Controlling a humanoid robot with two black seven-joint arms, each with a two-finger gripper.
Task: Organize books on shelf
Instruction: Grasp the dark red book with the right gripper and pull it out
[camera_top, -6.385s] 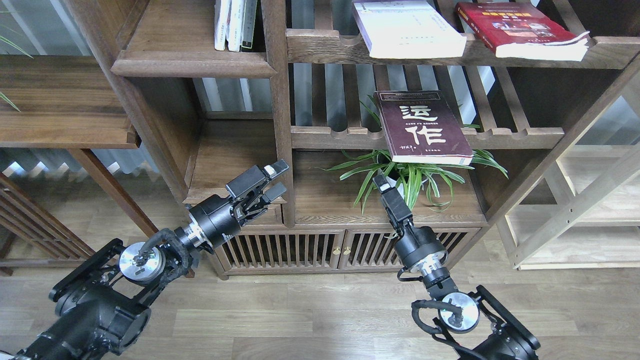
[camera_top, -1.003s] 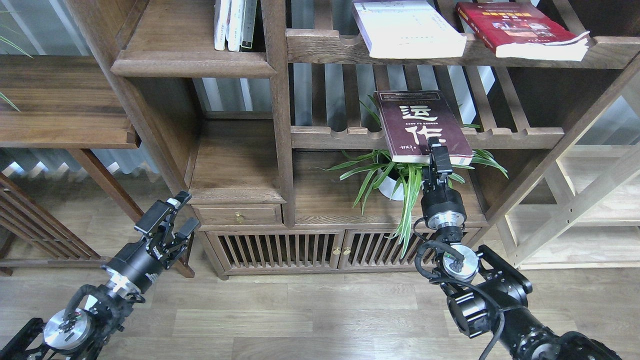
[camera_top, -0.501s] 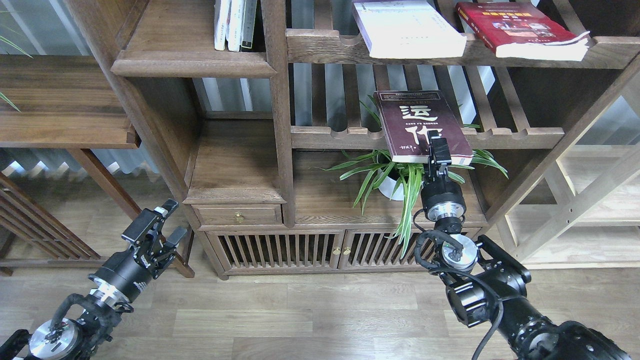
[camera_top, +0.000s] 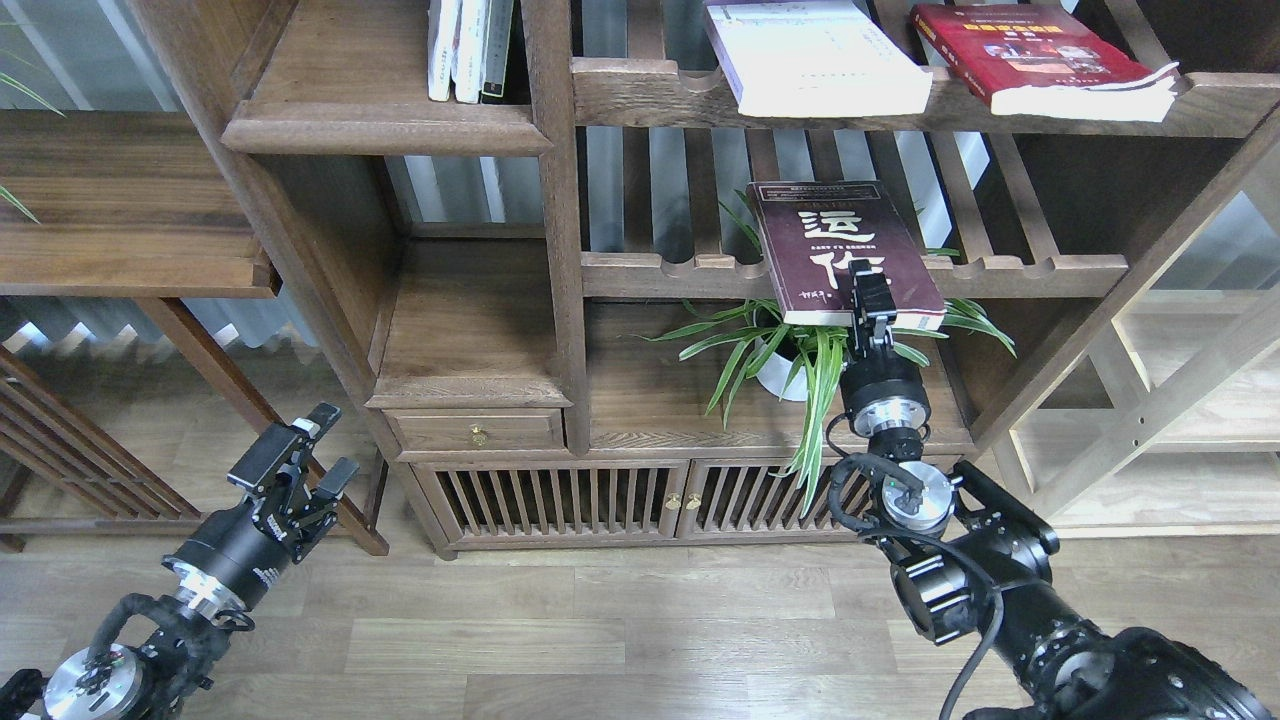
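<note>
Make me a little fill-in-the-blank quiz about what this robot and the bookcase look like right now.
1. The right hand reaches up to the front edge of the ______ book with big white characters.
2. Under that book stands a potted ______ with long green leaves.
3. The white-lilac book and the red book lie on the slatted rack ______ the maroon one.
4. The left hand hangs low with its fingers ______, holding nothing.

Missing words: maroon; plant; above; open

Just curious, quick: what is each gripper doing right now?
Left gripper: open, empty.
Right gripper: at the maroon book; cannot tell if closed.
</note>
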